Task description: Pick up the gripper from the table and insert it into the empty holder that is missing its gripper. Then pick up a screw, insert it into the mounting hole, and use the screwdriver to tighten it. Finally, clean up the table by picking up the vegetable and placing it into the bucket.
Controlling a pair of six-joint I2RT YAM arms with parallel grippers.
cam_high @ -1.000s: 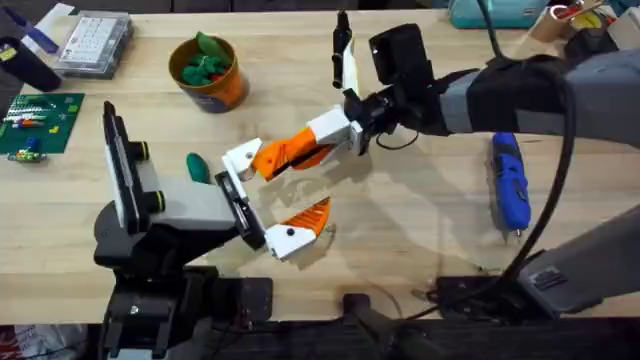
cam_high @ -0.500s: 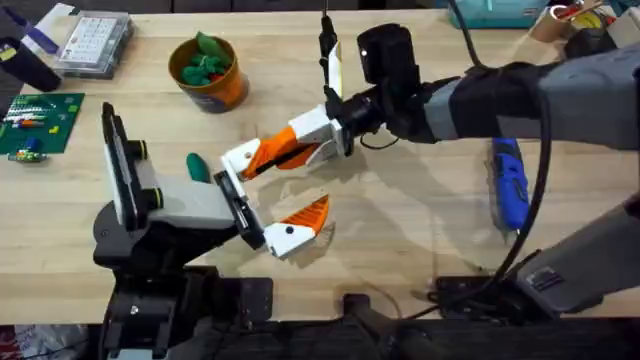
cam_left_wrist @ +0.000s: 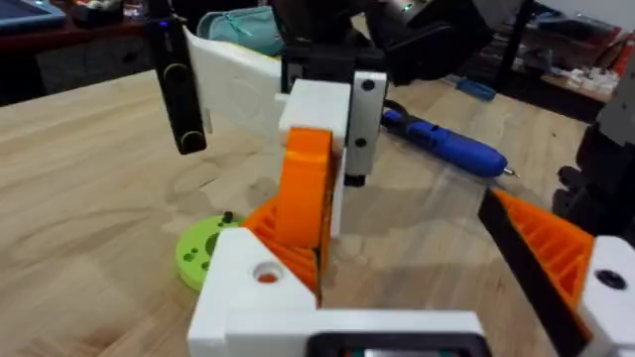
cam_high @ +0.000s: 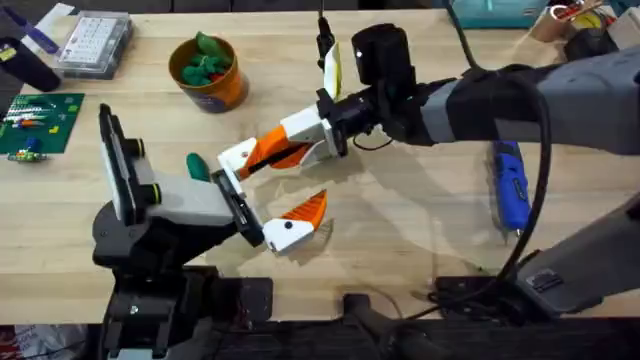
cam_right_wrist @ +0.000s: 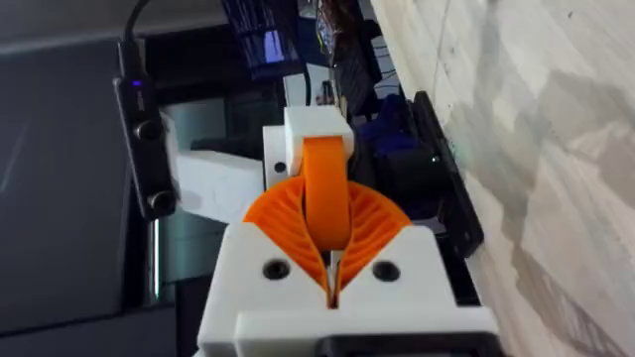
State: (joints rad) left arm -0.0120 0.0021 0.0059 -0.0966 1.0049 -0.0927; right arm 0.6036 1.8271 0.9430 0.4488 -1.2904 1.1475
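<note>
The gripper (cam_high: 238, 157), an orange ribbed finger with a white base, is held off the table with my right gripper (cam_high: 290, 145) shut on it. Its white base (cam_left_wrist: 253, 283) touches the far end of the holder (cam_high: 190, 203), the white-bracketed grey motor unit on my left arm. The holder's matching orange finger (cam_high: 300, 213) sits at the near end, so my left gripper (cam_high: 285, 185) stands open. From the right wrist, the orange finger (cam_right_wrist: 325, 183) runs between my shut pads (cam_right_wrist: 367, 223). The blue screwdriver (cam_high: 512, 185) lies at the right. A green vegetable (cam_high: 198, 167) lies beside the holder. The orange bucket (cam_high: 232, 88) stands behind. A screw stands in a lime-green disc.
A clear parts case (cam_high: 95, 42) and a green circuit board (cam_high: 38, 122) sit at the far left. A teal box (cam_high: 495, 12) is at the back right. The bucket holds green vegetables (cam_high: 205, 62). Bare table (cam_high: 400, 230) lies between the holder and the screwdriver.
My right gripper has carried the orange finger leftward, bringing its white base up against the holder's far end. The left arm has barely moved.
</note>
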